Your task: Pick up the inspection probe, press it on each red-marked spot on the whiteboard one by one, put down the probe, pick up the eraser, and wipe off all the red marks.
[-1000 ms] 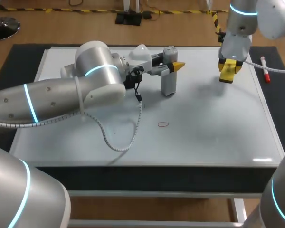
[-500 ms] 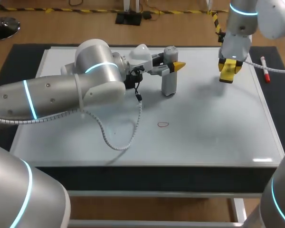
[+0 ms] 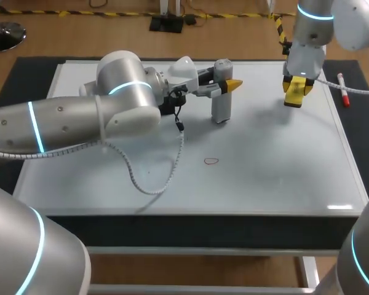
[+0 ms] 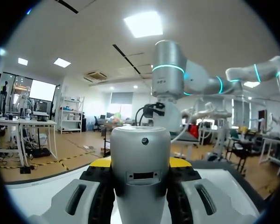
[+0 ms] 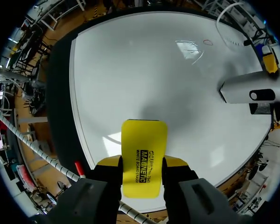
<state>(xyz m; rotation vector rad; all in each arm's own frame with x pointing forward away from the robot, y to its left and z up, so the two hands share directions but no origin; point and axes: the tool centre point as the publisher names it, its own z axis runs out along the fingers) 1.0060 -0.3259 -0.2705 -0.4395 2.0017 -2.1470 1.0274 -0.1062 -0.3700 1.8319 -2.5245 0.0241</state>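
The left gripper (image 3: 223, 86) clamps the grey cylindrical inspection probe (image 3: 220, 103) upright over the white whiteboard (image 3: 277, 172), beyond a small red ring mark (image 3: 211, 161), while the right gripper (image 3: 297, 87) grips the yellow rectangular eraser (image 5: 144, 151) above the board's far right part.

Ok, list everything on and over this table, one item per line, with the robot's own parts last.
whiteboard: one, white, covers most of the table
table: one, black, under the whiteboard
red mark: one, small red loop, mid-board
inspection probe: one, grey, upright at the far middle of the board
eraser: one, yellow, over the far right of the board
marker: one, white with red cap, by the board's far right edge
cable: one, white, looped on the board's left half
left end effector: closed on the probe
right end effector: closed on the eraser
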